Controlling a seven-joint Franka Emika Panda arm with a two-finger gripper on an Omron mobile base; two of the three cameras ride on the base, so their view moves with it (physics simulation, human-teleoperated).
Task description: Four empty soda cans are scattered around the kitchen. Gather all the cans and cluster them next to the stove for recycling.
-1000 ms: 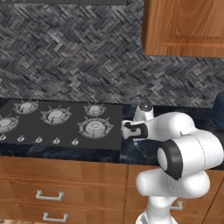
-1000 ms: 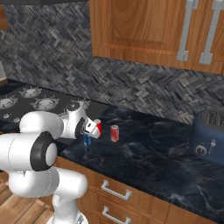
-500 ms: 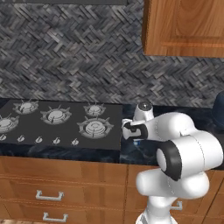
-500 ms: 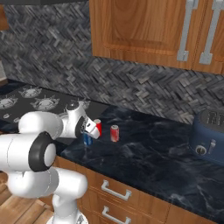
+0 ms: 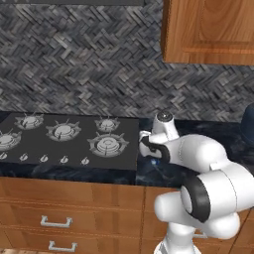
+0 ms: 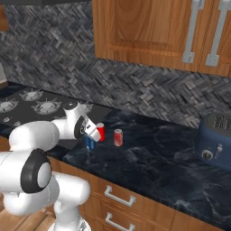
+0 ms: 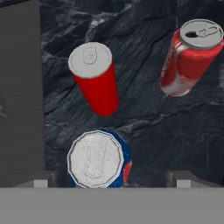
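Observation:
A blue soda can [image 7: 95,159] stands upright on the dark marble counter, right below my open gripper [image 7: 112,180]. It sits between the two fingertips [image 7: 41,183], closer to the left one, and neither visibly touches it. Two red cans stand just beyond it, one plain red [image 7: 94,78] and one red and white [image 7: 190,57]. From the right base view the blue can [image 6: 90,143], the nearer red can [image 6: 100,132] and the farther red can [image 6: 118,137] cluster beside the stove [image 6: 40,108]. The gripper [image 6: 90,136] hangs over the blue one. The stove's black edge [image 7: 22,87] lies close by.
A blue toaster [image 6: 219,140] stands on the counter far to the right. Wooden wall cabinets [image 6: 153,31] hang above, and drawers [image 5: 54,218] run under the counter. The stove [image 5: 64,139] has silver burners and a row of knobs along its front.
The gripper's jaws have spread wide and let go of the blue can, which now stands on the counter beside the red cans. The arm has clearly shifted.

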